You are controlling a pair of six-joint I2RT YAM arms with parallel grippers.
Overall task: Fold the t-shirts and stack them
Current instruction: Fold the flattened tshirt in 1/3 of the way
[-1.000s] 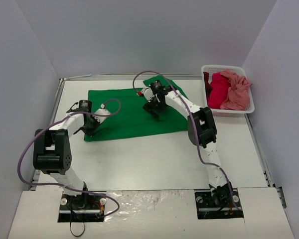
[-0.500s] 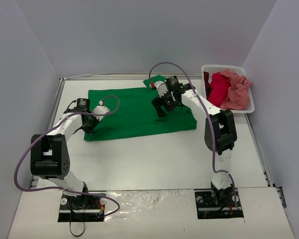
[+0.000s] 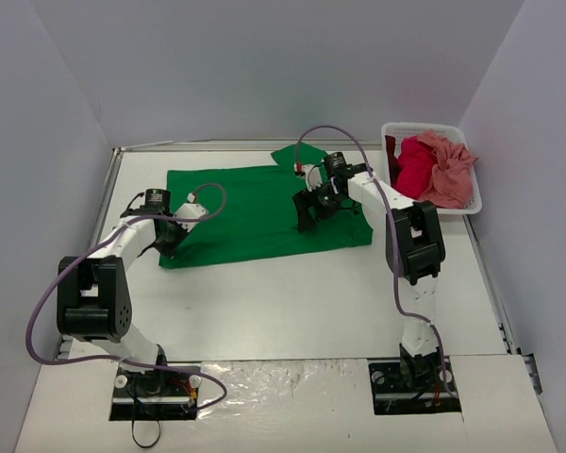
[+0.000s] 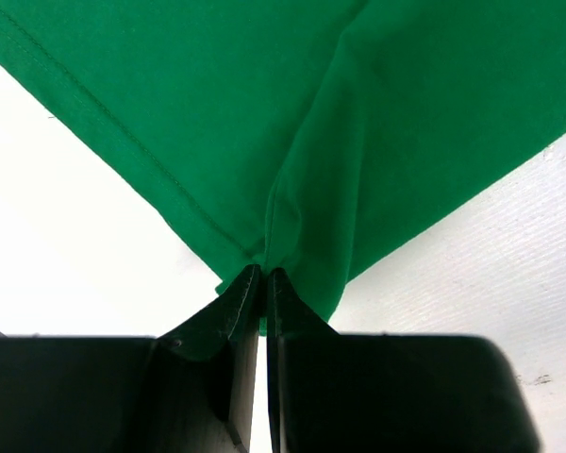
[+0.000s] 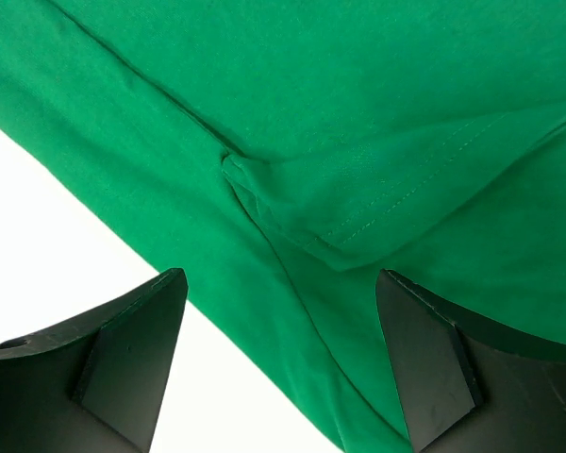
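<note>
The green t-shirt [image 3: 250, 212] lies spread flat on the white table. My left gripper [image 3: 167, 241] is shut on its near left corner; in the left wrist view the jaws pinch a fold of the green cloth [image 4: 292, 189] at the hem. My right gripper [image 3: 307, 219] is open just above the shirt's right part; in the right wrist view the green cloth [image 5: 358, 142] with a stitched sleeve fold lies between the spread fingers [image 5: 137, 344]. A crimson t-shirt [image 3: 410, 170] and a salmon pink t-shirt [image 3: 448, 170] lie crumpled in the basket.
The white slatted basket [image 3: 472, 209] stands at the back right corner of the table. A raised rail [image 3: 104, 203] runs along the table's left side, and grey walls close in on three sides.
My right gripper moved a short way above the shirt's right part, and the shirt's right side lies about where it was. My left gripper has held still on the corner.
</note>
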